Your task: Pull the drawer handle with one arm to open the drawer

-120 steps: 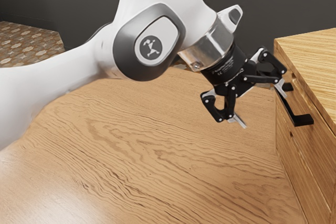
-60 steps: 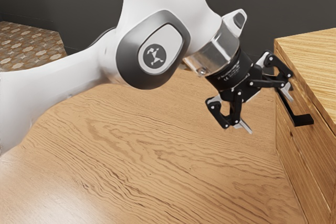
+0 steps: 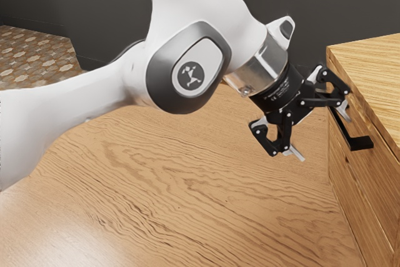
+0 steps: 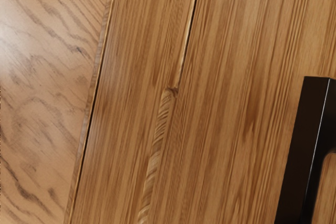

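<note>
1. The arm [image 3: 187, 73] reaches in from the exterior view's left, low over the worktop [image 3: 175, 186], wrist angled toward the right.
2. The tool [image 3: 320, 132] is spread wide and grips nothing, with one tip right by the far end of the drawer handle [image 3: 352, 136].
3. That black bar lies right of the tool and runs far-to-near along the drawer front [image 3: 375, 167], which looks shut.
4. The tool probably needs to slide right and nearer to straddle the bar.
</note>
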`<control>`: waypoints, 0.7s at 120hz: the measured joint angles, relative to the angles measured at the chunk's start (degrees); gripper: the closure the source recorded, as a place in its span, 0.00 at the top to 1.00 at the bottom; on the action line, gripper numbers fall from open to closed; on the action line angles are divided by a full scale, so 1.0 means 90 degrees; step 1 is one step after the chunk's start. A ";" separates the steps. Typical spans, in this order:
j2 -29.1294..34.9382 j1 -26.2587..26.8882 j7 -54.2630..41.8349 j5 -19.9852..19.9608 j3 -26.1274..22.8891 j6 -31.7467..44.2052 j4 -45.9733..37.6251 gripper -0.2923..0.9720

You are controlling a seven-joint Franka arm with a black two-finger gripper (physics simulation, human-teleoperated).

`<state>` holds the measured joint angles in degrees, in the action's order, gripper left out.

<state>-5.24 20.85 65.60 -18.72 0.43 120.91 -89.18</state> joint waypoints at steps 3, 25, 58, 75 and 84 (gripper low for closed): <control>0.0001 -0.0001 0.0003 0.0002 -0.0002 0.0011 -0.0010 0.77; 0.0010 0.0021 0.0014 0.0079 0.0000 0.0088 -0.0077 0.76; 0.0049 0.0012 0.0019 0.0265 -0.0005 0.0124 -0.0165 0.56; 0.0166 -0.0005 0.0026 0.0410 -0.0006 0.0123 -0.0300 0.52; 0.0229 -0.0012 0.0024 0.0446 0.0011 0.0125 -0.0313 0.51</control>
<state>-3.18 20.74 65.81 -14.71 0.53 122.04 -91.99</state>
